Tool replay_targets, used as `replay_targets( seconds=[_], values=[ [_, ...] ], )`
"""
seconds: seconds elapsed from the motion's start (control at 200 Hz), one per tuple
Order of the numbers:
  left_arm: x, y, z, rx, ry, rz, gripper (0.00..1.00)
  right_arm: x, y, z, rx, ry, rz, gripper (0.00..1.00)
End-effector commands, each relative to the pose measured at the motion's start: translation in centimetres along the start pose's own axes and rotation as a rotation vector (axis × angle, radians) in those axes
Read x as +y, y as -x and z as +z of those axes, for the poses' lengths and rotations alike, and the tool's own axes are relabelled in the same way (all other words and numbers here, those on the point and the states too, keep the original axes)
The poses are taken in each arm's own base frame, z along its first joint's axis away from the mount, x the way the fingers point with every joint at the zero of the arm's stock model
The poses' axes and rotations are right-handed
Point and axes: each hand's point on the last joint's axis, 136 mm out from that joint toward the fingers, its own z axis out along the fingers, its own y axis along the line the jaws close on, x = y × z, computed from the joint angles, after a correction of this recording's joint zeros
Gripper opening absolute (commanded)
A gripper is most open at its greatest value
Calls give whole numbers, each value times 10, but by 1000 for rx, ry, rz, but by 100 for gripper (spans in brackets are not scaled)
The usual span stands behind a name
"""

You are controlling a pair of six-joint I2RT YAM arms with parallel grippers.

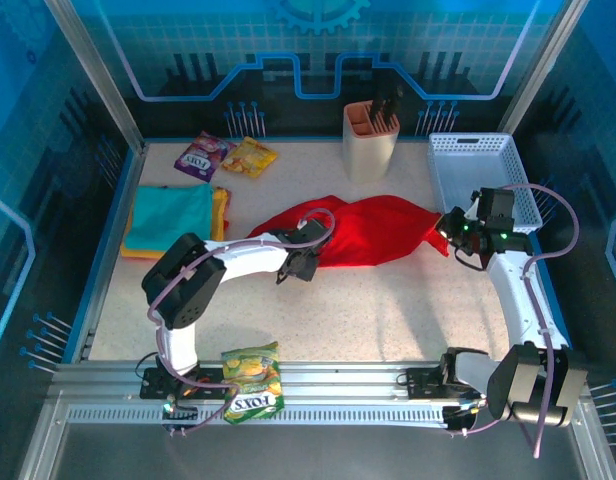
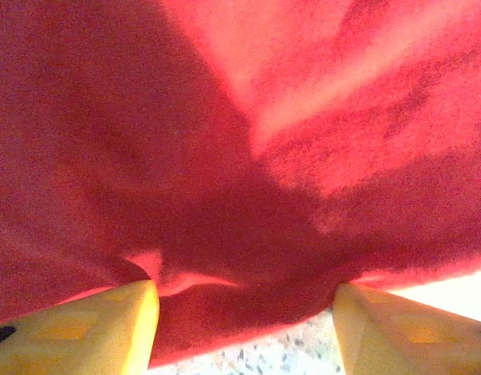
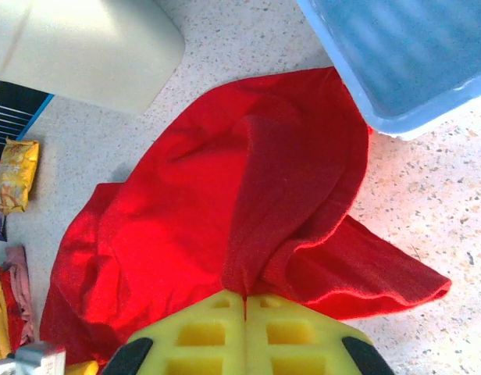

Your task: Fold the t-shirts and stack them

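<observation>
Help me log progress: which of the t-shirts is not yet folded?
The red t-shirt, lying crumpled in the middle of the table; the teal t-shirt and the orange-yellow t-shirt under it lie folded flat at the left.

My overhead camera looks down from above and behind the arm bases (image 1: 173, 385) across the whole worktop (image 1: 388, 300). The left wrist camera sits very close against the red t-shirt (image 2: 240, 156); the right wrist one looks from farther back, past the right gripper (image 3: 245, 301). All three share that shirt.
</observation>
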Motion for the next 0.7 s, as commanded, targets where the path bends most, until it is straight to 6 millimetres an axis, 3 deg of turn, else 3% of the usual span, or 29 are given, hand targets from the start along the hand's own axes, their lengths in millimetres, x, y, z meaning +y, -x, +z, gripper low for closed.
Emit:
replay_targets(
  seconds=[0.0, 0.14, 0.29, 0.555, 0.695],
  values=[
    [8, 8, 8, -12, 95, 61, 51, 6, -1, 0, 5, 27, -11, 0],
    [13, 16, 4, -39, 120, 93, 24, 6, 0, -3, 2, 20, -21, 0],
    [24, 17, -20, -47, 116, 136, 3, 9, 2, -10, -7, 22, -32, 0],
    [40, 5, -107, 41, -8, 263, 1, 23, 10, -43, 7, 0, -61, 0],
    [47, 24, -131, 9, -72, 293, 2, 33, 19, -56, -25, 16, -64, 0]
  ],
)
